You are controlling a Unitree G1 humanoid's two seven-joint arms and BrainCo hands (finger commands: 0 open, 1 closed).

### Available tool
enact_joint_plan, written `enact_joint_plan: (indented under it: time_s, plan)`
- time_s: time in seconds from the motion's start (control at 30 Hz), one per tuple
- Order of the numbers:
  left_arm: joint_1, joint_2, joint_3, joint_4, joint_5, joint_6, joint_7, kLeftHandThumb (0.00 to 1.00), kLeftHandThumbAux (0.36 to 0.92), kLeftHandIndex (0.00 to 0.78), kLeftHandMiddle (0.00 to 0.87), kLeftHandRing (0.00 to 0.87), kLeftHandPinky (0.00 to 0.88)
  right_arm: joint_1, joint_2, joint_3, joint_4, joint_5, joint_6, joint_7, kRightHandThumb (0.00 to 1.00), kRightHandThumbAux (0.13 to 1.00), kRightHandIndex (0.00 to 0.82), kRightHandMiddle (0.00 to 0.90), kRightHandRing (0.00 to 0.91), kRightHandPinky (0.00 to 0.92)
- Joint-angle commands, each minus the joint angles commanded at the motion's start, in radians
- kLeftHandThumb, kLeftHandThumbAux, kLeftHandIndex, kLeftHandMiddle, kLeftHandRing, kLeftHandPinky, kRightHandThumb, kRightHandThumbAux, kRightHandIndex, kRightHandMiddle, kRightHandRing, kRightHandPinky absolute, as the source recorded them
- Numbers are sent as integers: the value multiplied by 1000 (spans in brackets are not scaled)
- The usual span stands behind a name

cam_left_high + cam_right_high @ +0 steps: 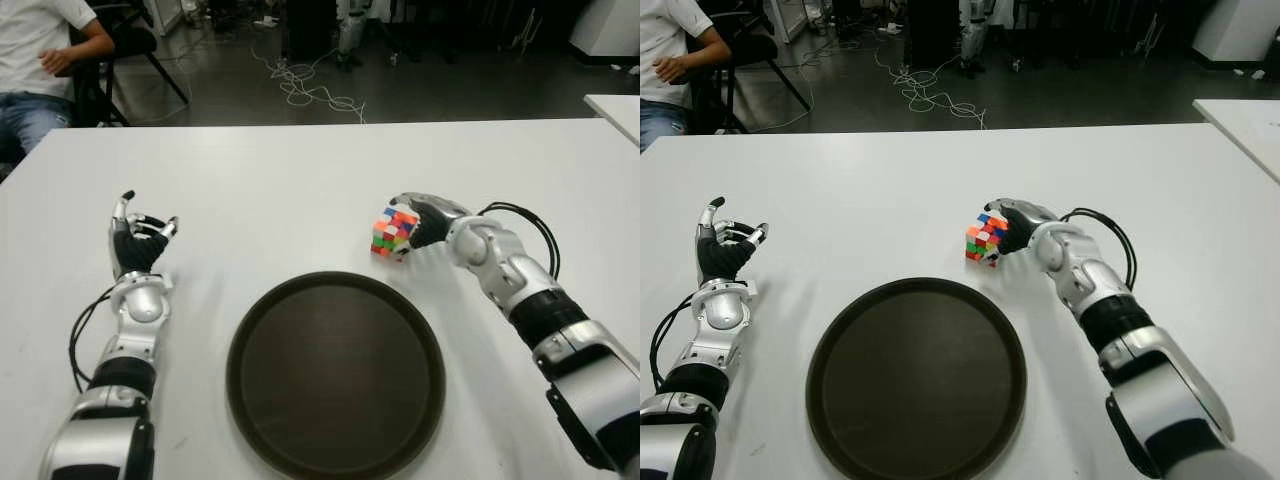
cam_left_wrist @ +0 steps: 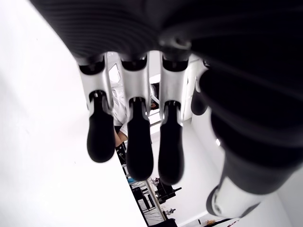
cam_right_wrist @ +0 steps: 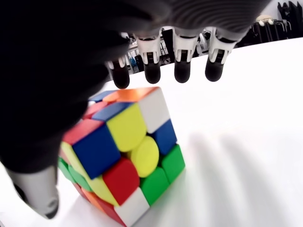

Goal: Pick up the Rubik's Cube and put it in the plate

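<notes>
The right hand (image 1: pixel 425 222) reaches the Rubik's Cube (image 1: pixel 393 231) from the desk's right edge, fingers extended over it and thumb beside it, not yet closed. The cube sits on the desk (image 1: pixel 300 190) just beyond the plate (image 1: pixel 335 375). The right wrist view shows the gap above the cube. The left hand (image 1: pixel 137 240) shows near the left edge, relaxed and empty.

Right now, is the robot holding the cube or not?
Not yet. The right hand is against the cube, thumb beside it, but its fingers stretch out above it, not closed. The cube sits flat on the table. The left hand holds nothing.
</notes>
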State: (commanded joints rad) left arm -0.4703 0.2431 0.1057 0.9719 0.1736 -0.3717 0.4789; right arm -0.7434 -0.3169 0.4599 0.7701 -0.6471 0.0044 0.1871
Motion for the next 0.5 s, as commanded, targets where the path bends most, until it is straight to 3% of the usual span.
enact_joint_plan:
  time_s: [0.07, 0.27, 0.4, 0.5]
  plan:
    - [-1, 0, 0, 0, 0, 4, 2, 270, 782, 134, 541, 623, 632, -9, 4, 2, 16, -2, -2, -7, 0, 687, 11, 58, 41, 16]
    - [-1, -1, 1, -2, -2, 6, 0, 265, 789, 135, 615, 690, 715, -31, 15, 4, 56, -3, -14, -33, 0, 701, 24, 75, 55, 33]
    - [0, -2, 1, -2, -2, 2, 1, 262, 791, 139, 537, 616, 641, -48, 25, 2, 89, 0, -24, -52, 0, 698, 29, 81, 61, 49]
    - [1, -3, 2, -4, -5, 0, -2, 282, 791, 136, 561, 648, 677, -54, 29, -2, 105, 4, -32, -61, 0, 699, 30, 86, 71, 68]
